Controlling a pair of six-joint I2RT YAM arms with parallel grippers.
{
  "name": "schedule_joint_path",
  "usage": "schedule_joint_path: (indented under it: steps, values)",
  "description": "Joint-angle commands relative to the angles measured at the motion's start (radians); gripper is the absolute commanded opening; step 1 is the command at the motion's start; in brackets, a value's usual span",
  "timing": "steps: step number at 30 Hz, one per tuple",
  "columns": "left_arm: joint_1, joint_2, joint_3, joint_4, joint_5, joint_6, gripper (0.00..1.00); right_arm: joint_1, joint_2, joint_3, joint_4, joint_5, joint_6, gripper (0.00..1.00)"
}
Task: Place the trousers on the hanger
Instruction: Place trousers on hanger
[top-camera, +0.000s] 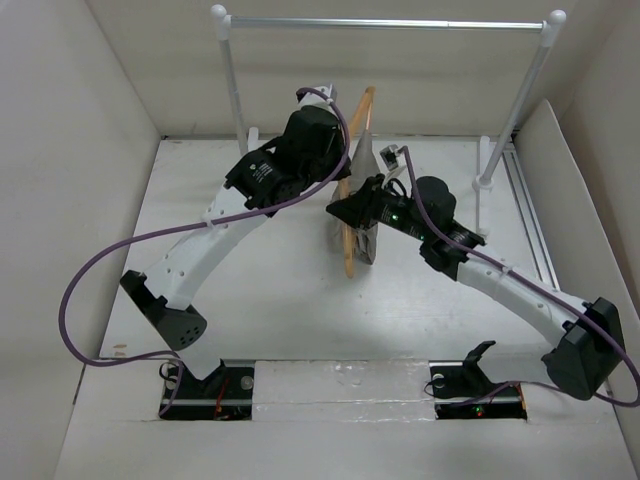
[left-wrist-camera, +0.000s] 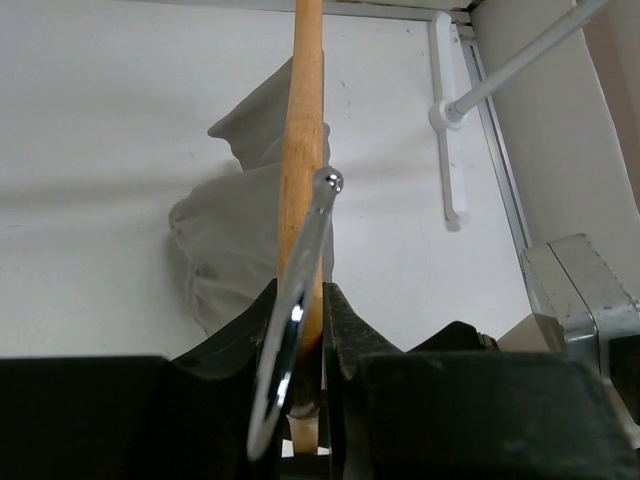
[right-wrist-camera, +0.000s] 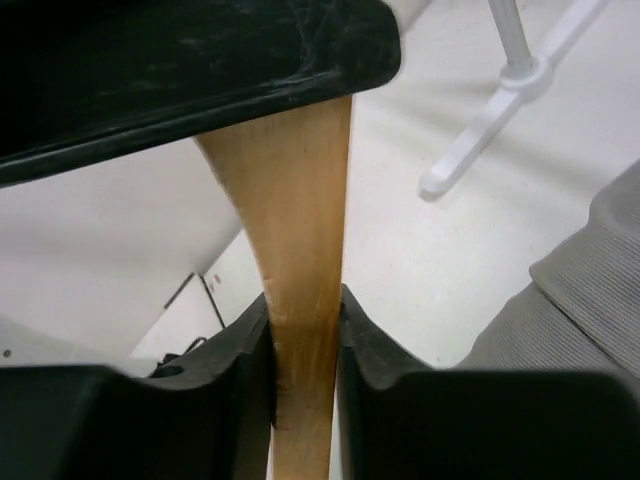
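two end effectors clamp the hanger (top-camera: 365, 113): the left end effector (left-wrist-camera: 300, 303) is shut on its wood beside the metal hook (left-wrist-camera: 320, 205), and the right end effector (right-wrist-camera: 305, 312) pinches a wooden bar. the hanger stands on edge between the arms, with the trousers (left-wrist-camera: 228, 250) hanging from it.
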Motion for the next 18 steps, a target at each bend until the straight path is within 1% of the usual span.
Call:
schedule_joint_path:
  steps: [1,3,4,5,7,8,11,12,15,16,17,18]
  values:
    - [-0.001,-0.012,0.07,0.128,0.038,0.001,0.0,0.039,-0.023,-0.02,0.277,-0.112,0.008,0.09]
    - [-0.001,-0.013,0.073,0.142,0.043,0.003,0.0,0.039,-0.022,-0.003,0.288,-0.103,0.031,0.05]
    - [-0.001,-0.012,0.082,0.144,0.049,0.004,0.04,0.039,-0.021,0.029,0.28,-0.092,0.033,0.02]
    - [-0.001,-0.012,0.085,0.151,0.057,0.004,0.22,0.039,-0.02,0.045,0.274,-0.086,0.036,0.0]
    - [-0.001,-0.015,0.102,0.161,0.084,0.018,0.46,0.026,-0.012,0.072,0.274,-0.069,0.064,0.0]
    - [-0.001,-0.019,0.104,0.183,0.097,0.026,0.71,0.01,-0.006,0.097,0.278,-0.066,0.071,0.0]
    - [-0.001,-0.052,0.105,0.234,0.138,0.044,0.94,-0.042,0.024,0.135,0.289,-0.066,0.114,0.0]
    - [-0.001,-0.058,0.116,0.234,0.144,0.047,0.99,-0.068,0.031,0.156,0.295,-0.066,0.13,0.0]
    - [-0.001,-0.091,0.176,0.23,0.149,0.067,0.99,-0.113,0.072,0.21,0.297,-0.084,0.128,0.0]
    - [-0.001,-0.11,0.205,0.237,0.162,0.085,0.99,-0.153,0.09,0.235,0.294,-0.09,0.125,0.0]
    - [-0.001,-0.11,0.205,0.237,0.163,0.085,0.99,-0.153,0.09,0.249,0.294,-0.091,0.121,0.0]
    - [-0.001,-0.133,0.22,0.242,0.163,0.092,0.99,-0.182,0.097,0.261,0.282,-0.092,0.119,0.0]
